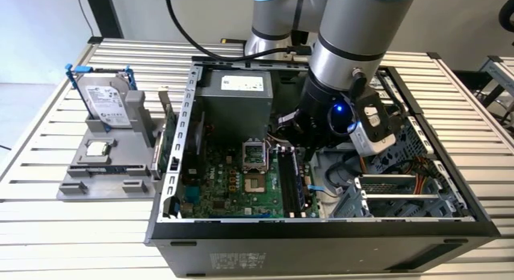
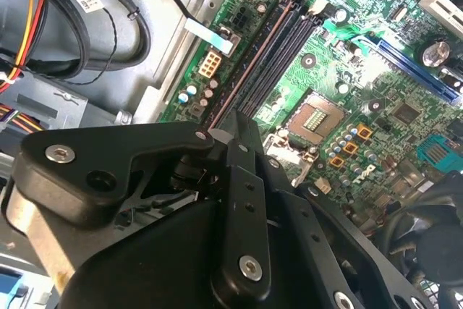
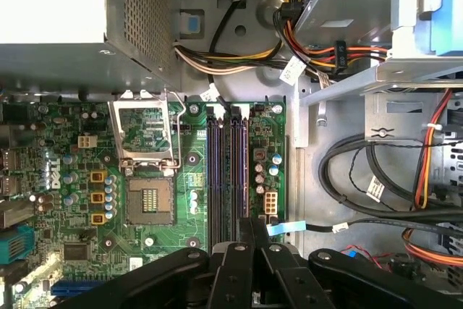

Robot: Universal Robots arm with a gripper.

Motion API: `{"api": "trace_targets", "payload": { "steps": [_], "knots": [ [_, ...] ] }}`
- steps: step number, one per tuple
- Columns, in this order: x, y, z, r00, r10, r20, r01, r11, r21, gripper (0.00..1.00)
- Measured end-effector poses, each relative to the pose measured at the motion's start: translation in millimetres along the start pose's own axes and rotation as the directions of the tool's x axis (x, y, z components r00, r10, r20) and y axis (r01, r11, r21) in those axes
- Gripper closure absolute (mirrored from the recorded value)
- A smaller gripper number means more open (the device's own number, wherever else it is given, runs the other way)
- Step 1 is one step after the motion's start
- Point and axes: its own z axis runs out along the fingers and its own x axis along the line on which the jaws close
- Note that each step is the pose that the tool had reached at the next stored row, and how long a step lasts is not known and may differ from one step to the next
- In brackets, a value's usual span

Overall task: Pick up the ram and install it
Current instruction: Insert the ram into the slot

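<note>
Inside the open computer case [image 1: 185, 141], the gripper [image 1: 309, 155] hung low over the motherboard's [image 1: 221, 183] memory slots, its fingers [image 2: 242, 200] drawn together with no gap between them in both wrist views. The ram [image 1: 293, 183] stood on edge in a slot directly beneath the gripper's tips and ran lengthwise away from them, though whether the fingers pinched its top edge, only pressed on it or did not touch it at all could not be told. The silver hard drive [image 1: 105, 99] stood on the table [image 1: 48, 220], well apart from the gripper and outside the case.
</note>
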Motion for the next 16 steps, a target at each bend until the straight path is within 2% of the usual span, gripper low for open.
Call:
{"api": "trace_targets", "payload": {
  "steps": [6, 9, 13, 16],
  "knots": [
    [0.0, 0.0, -0.1, 1.0, -0.007, -0.0002, 0.007, 1.0, 0.0, 1.0],
    [0.0, 0.0, 0.2, 0.9986, -0.053, -0.0015, 0.053, 0.9986, 0.0, 1.0],
    [0.0, 0.0, 0.8, 0.9922, -0.125, -0.0034, 0.125, 0.9922, -0.0003, 1.0],
    [0.0, 0.1, 1.0, 0.9838, -0.179, -0.0048, 0.179, 0.9838, -0.0007, 1.0]
  ]
}}
